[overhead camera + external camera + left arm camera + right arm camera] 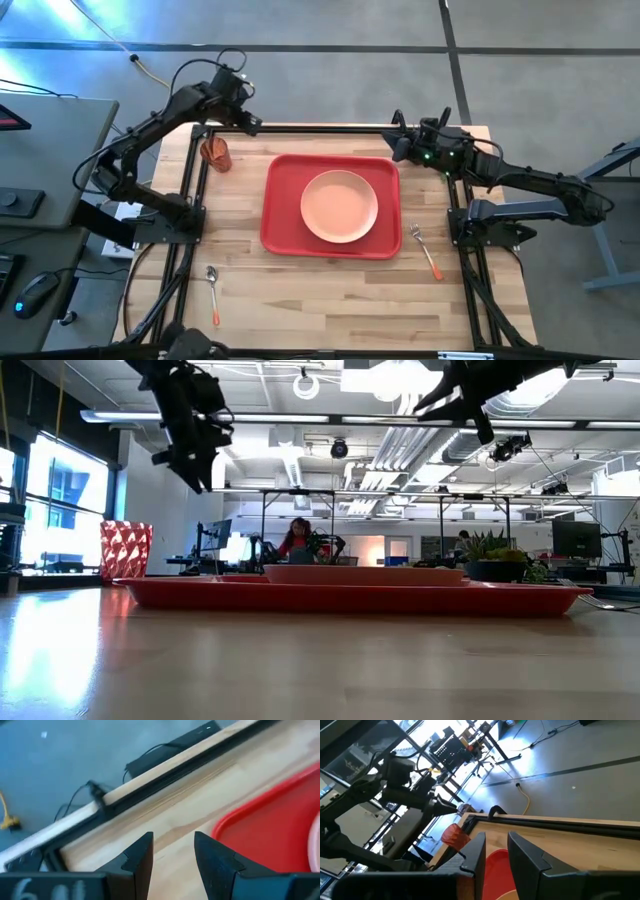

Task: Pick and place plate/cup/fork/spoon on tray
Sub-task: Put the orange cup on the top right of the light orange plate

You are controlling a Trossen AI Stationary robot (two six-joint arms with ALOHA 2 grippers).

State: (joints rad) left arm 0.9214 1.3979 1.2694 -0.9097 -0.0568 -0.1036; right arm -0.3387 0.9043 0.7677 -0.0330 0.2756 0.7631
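Note:
The peach-orange plate (pixel 340 205) lies flat in the red tray (pixel 285 225) at the table's middle. The red-orange cup (pixel 215 153) stands on the table by the far left corner. The fork (pixel 426 251) lies on the table right of the tray. The spoon (pixel 213 292) lies near the front left. My left gripper (pixel 247 122) hangs high over the far edge, near the cup; it is open and empty (pixel 173 855). My right gripper (pixel 401 143) hangs over the far edge beyond the tray's right corner; it is nearly closed and empty (pixel 497 852).
A black frame rail (pixel 320 128) runs along the table's far edge and down both sides. Bare wood lies in front of the tray (pixel 330 300). A desk with a keyboard and mouse (pixel 40 290) stands left of the table.

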